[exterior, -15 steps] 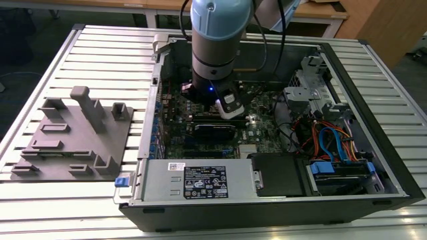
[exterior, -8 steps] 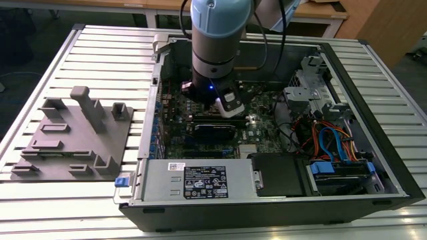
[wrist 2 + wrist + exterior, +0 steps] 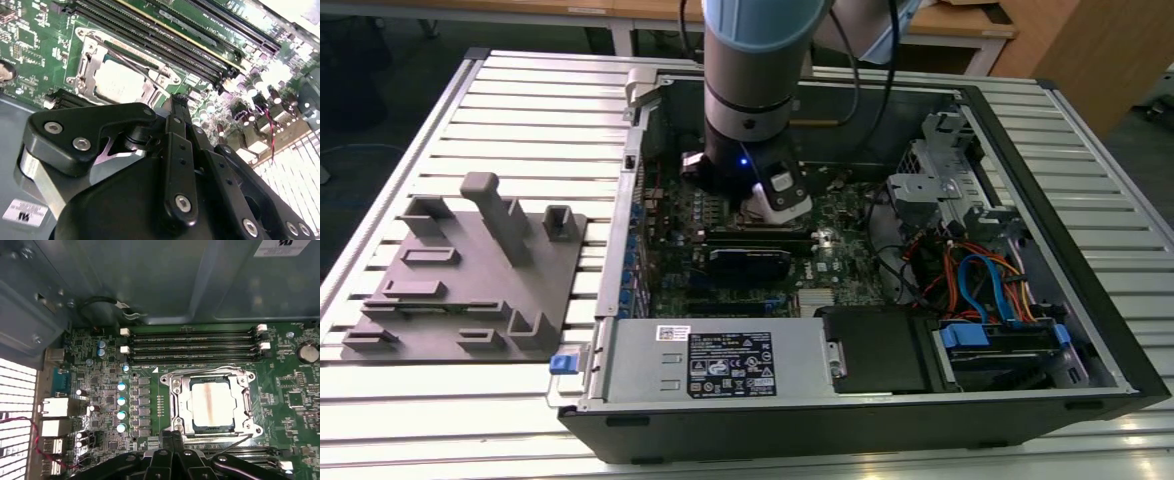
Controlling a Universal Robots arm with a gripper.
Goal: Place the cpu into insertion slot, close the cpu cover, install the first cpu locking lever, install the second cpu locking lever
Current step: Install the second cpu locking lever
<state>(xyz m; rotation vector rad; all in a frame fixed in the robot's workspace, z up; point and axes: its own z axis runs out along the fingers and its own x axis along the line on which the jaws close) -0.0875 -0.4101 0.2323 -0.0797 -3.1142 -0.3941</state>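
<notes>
1. The pale silver-grey square cpu (image 3: 212, 406) sits in the dark silver-rimmed insertion slot (image 3: 176, 405) on the green motherboard (image 3: 150, 440).
2. The thin silvery windowed cpu cover (image 3: 248, 404) looks shut over it.
3. The black tool (image 3: 172, 460) hovers just beside the socket; it's closed, with nothing in it.
4. Judging by this, we're at the locking levers: engaging one needs precise contact on a thin wire.

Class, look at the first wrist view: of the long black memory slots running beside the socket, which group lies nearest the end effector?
The slots just past the cpu cover, next to the end effector's black linkage. The other group lies beyond the socket, by the case wall.
</notes>
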